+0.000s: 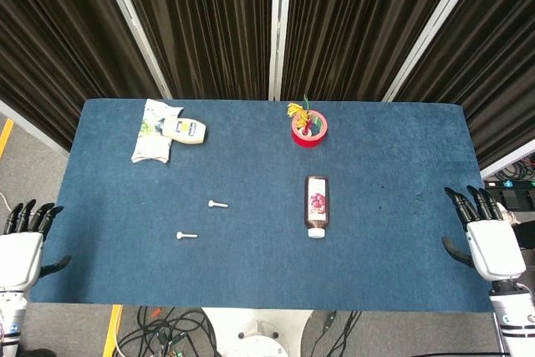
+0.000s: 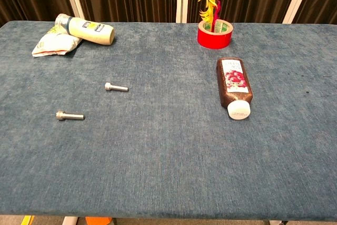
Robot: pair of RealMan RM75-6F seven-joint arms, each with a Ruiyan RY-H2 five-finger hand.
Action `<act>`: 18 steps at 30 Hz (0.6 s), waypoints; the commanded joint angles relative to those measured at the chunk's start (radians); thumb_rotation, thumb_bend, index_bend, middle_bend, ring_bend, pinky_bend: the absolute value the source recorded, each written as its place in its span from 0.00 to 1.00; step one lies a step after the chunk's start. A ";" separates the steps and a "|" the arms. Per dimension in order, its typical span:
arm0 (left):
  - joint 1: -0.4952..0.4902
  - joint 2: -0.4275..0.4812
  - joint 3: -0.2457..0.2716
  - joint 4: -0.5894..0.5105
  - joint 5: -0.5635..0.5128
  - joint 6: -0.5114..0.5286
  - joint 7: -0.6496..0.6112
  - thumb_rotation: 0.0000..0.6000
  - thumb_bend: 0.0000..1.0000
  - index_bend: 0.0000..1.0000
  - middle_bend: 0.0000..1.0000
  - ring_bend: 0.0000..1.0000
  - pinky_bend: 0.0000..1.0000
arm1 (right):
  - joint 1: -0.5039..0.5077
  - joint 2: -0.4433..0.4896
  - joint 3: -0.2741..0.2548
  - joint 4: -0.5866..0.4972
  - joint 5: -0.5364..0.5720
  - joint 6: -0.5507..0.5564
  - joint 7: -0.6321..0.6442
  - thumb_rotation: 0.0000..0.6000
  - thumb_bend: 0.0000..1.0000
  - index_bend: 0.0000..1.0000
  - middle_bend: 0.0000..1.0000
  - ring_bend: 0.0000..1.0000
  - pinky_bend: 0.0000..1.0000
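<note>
Both hands hang off the table [image 1: 251, 282], one past each short edge near the front corners, so the cloth is left free. The left hand [image 1: 23, 244] holds nothing, its dark fingers straight and close side by side, thumb out. The right hand [image 1: 489, 240] is likewise bare, fingers slightly apart and pointing toward the curtains.

Nearest the left hand lies a bolt [image 1: 186, 236], a short silvery pin with a thicker head, flat on the cloth toward the front left. A second bolt [image 1: 218, 203] lies just behind it, both pointing the same way.

Right of centre a brown bottle [image 1: 317, 203] lies on its side, white cap toward the front edge. Behind it stands a red tape roll [image 1: 308, 130] with a yellow sprig in it. At the back left corner a cream tube [image 1: 184, 130] rests across a white pouch [image 1: 150, 143].
</note>
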 commanded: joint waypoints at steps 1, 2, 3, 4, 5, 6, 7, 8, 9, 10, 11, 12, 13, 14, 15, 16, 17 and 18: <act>0.000 0.004 0.002 -0.005 0.001 -0.003 0.000 1.00 0.04 0.18 0.14 0.00 0.00 | -0.003 -0.001 -0.002 0.002 0.001 0.002 0.002 1.00 0.18 0.04 0.17 0.02 0.05; -0.002 0.004 0.001 -0.003 0.000 -0.007 0.000 1.00 0.04 0.18 0.14 0.00 0.00 | -0.005 -0.002 -0.003 0.002 0.001 0.004 0.003 1.00 0.18 0.04 0.17 0.02 0.05; -0.003 0.004 0.000 -0.002 0.000 -0.009 0.000 1.00 0.04 0.18 0.14 0.00 0.00 | -0.007 -0.002 -0.004 0.003 0.001 0.008 0.003 1.00 0.18 0.04 0.17 0.02 0.05; -0.004 0.004 0.000 -0.003 0.002 -0.010 0.001 1.00 0.04 0.18 0.14 0.00 0.00 | -0.008 -0.002 -0.004 0.003 0.002 0.010 0.003 1.00 0.18 0.04 0.17 0.02 0.05; -0.005 0.004 0.000 -0.003 0.004 -0.011 0.002 1.00 0.03 0.18 0.14 0.00 0.00 | -0.011 -0.001 -0.005 0.002 0.002 0.014 0.004 1.00 0.18 0.04 0.17 0.02 0.05; -0.007 0.004 -0.001 -0.004 0.004 -0.013 0.004 1.00 0.04 0.18 0.14 0.00 0.00 | -0.012 -0.001 -0.005 0.002 0.001 0.017 0.003 1.00 0.18 0.04 0.17 0.02 0.05; -0.009 0.006 -0.002 -0.008 0.004 -0.016 0.007 1.00 0.04 0.18 0.14 0.00 0.00 | -0.014 0.000 -0.005 0.002 -0.001 0.022 0.004 1.00 0.18 0.04 0.17 0.02 0.05; -0.012 0.007 -0.003 -0.011 0.004 -0.019 0.009 1.00 0.04 0.18 0.14 0.00 0.00 | -0.016 0.001 -0.006 0.002 -0.002 0.026 0.004 1.00 0.18 0.04 0.17 0.02 0.05; -0.015 0.008 -0.005 -0.013 0.006 -0.021 0.010 1.00 0.04 0.18 0.14 0.00 0.00 | -0.018 0.002 -0.005 0.002 -0.003 0.030 0.004 1.00 0.18 0.04 0.17 0.02 0.05; -0.018 0.009 -0.006 -0.014 0.009 -0.024 0.010 1.00 0.05 0.18 0.14 0.00 0.00 | -0.019 0.003 -0.005 0.001 -0.004 0.033 0.003 1.00 0.18 0.04 0.17 0.02 0.05; -0.023 0.009 -0.009 -0.015 0.013 -0.027 0.010 1.00 0.06 0.19 0.14 0.00 0.00 | -0.021 0.004 -0.005 0.001 -0.005 0.038 0.002 1.00 0.18 0.04 0.17 0.02 0.05; -0.032 0.009 -0.012 -0.016 0.021 -0.032 0.008 1.00 0.06 0.19 0.14 0.00 0.00 | -0.023 0.006 -0.004 0.000 -0.006 0.042 0.001 1.00 0.18 0.04 0.17 0.02 0.05; -0.041 0.010 -0.013 -0.017 0.031 -0.039 0.005 1.00 0.08 0.20 0.14 0.00 0.00 | -0.024 0.007 -0.004 0.000 -0.007 0.045 0.001 1.00 0.18 0.04 0.17 0.02 0.05; -0.052 0.011 -0.015 -0.018 0.042 -0.049 -0.003 1.00 0.09 0.20 0.14 0.00 0.00 | -0.024 0.009 -0.003 -0.001 -0.007 0.046 0.000 1.00 0.18 0.04 0.17 0.02 0.05; -0.069 0.012 -0.017 -0.022 0.056 -0.066 -0.015 1.00 0.10 0.20 0.14 0.00 0.00 | -0.023 0.013 -0.002 -0.003 -0.008 0.047 -0.003 1.00 0.18 0.04 0.17 0.02 0.05; -0.083 0.013 -0.019 -0.026 0.064 -0.082 -0.024 1.00 0.12 0.21 0.14 0.00 0.00 | -0.023 0.015 -0.002 -0.005 -0.008 0.047 -0.006 1.00 0.18 0.04 0.17 0.02 0.05; -0.104 0.014 -0.022 -0.033 0.078 -0.106 -0.035 1.00 0.13 0.21 0.14 0.00 0.00 | -0.023 0.018 -0.001 -0.008 -0.009 0.049 -0.009 1.00 0.18 0.04 0.17 0.02 0.05; -0.122 0.013 -0.024 -0.038 0.087 -0.125 -0.043 1.00 0.15 0.22 0.14 0.00 0.00 | -0.022 0.020 0.000 -0.009 -0.011 0.050 -0.010 1.00 0.18 0.04 0.17 0.02 0.05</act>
